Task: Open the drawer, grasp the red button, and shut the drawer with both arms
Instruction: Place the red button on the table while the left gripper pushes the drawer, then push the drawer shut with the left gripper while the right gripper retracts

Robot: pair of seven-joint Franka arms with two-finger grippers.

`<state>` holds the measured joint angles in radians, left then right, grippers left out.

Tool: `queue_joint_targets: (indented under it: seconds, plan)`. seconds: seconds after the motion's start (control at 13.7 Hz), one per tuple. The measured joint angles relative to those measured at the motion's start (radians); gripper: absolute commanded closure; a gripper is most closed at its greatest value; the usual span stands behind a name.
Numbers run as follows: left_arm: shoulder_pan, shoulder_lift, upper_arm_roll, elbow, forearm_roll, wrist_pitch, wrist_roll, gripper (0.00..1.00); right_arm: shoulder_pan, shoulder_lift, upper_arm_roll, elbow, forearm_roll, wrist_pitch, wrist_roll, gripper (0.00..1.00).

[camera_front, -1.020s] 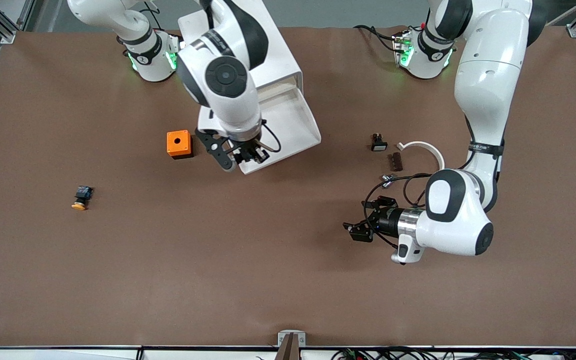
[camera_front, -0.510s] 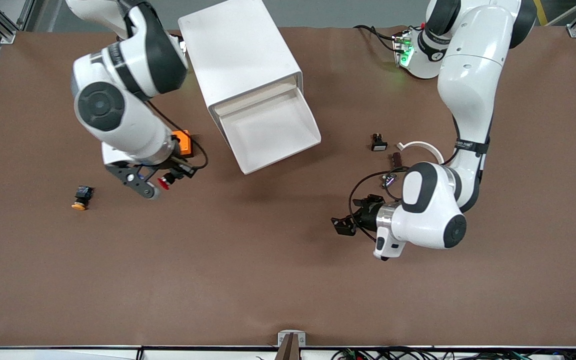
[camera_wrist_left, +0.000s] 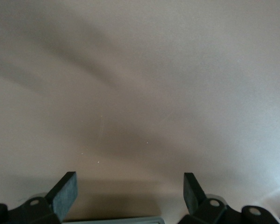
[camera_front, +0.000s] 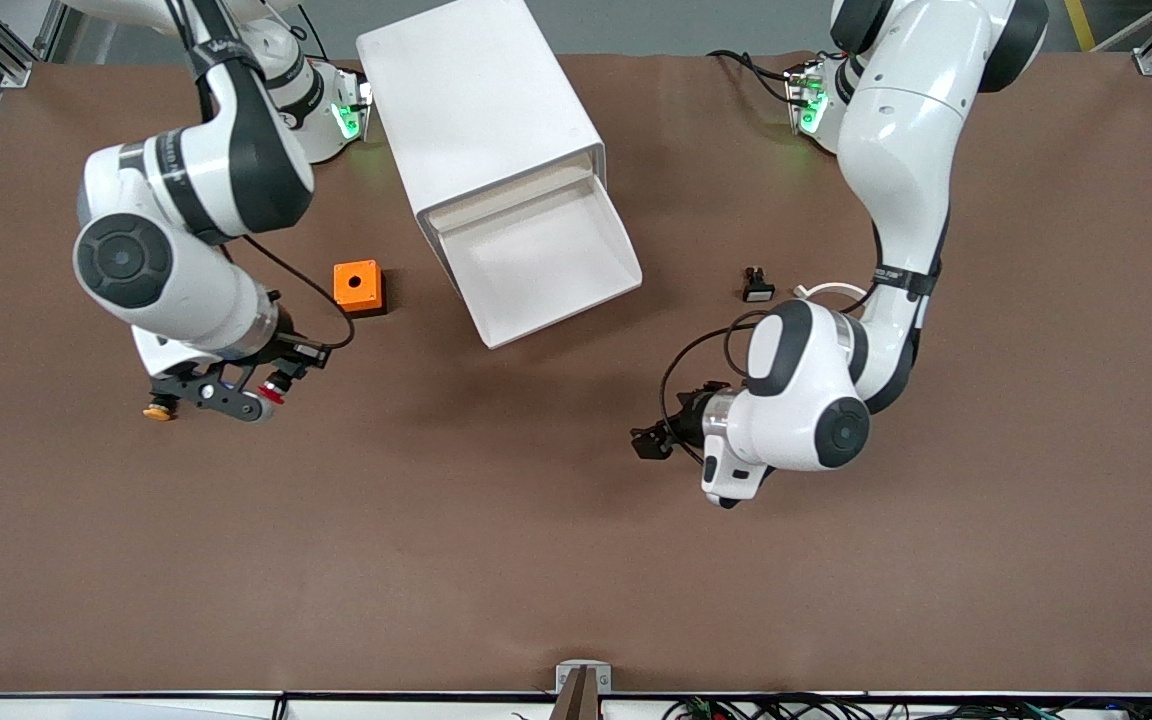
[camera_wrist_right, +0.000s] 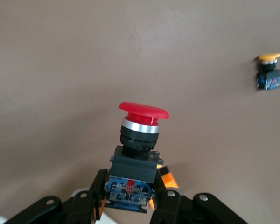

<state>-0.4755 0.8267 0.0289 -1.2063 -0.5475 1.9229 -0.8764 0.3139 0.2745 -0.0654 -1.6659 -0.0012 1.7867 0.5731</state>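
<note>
Right gripper (camera_front: 271, 385) is clamped on the small red-capped push button with its black body (camera_wrist_right: 138, 154), over bare brown mat just beside the orange-capped button (camera_front: 157, 410). Middle of the table: the shallow white tray drawer (camera_front: 546, 255) juts out, open, from the smooth white box cabinet (camera_front: 481, 100). Left gripper (camera_front: 654, 441), jaws wide and empty, hovers nearer the camera than the drawer front, so it looks the closer arm for pushing it shut.

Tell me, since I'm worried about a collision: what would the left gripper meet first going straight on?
Probably only the bare table: the left gripper, fingers open, faces nothing else in its wrist view.
</note>
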Motion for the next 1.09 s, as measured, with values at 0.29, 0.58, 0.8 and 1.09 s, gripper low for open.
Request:
queue_joint_targets:
  seconds: [0.29,0.58,0.8,1.09]
  plan:
    - [-0.041,-0.010,0.000,0.001,0.014,0.043,-0.032,0.00,-0.074,-0.026,0.000,-0.176,-0.001,0.195,-0.149,1.00]
    - [-0.069,-0.038,0.000,0.001,0.022,0.045,-0.094,0.00,-0.131,-0.072,0.000,-0.396,-0.004,0.420,-0.270,1.00]
    - [-0.109,-0.055,0.000,0.001,0.077,0.053,-0.162,0.00,-0.177,-0.077,0.000,-0.523,-0.050,0.597,-0.339,1.00]
    - [-0.171,-0.057,-0.001,-0.009,0.174,0.088,-0.237,0.00,-0.245,-0.077,0.000,-0.617,-0.098,0.732,-0.416,1.00]
